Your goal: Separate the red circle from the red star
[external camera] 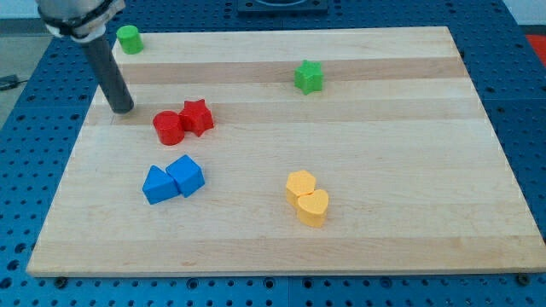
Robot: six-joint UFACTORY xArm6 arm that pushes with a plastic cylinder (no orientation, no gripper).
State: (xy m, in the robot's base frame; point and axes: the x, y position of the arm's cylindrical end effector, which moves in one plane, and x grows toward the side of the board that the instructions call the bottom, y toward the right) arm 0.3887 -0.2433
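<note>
The red circle [168, 128] and the red star [197, 117] sit touching each other at the board's upper left, the circle on the left and slightly lower. My dark rod comes down from the view's top left, and my tip [123, 109] rests on the board a short way to the upper left of the red circle, apart from it.
A green circle [129, 39] is at the top left corner. A green star [309, 77] is at top centre. Two blue blocks [173, 180] touch below the red pair. Two yellow blocks [307, 198] touch at lower centre. The wooden board [409, 170] lies on a blue pegboard.
</note>
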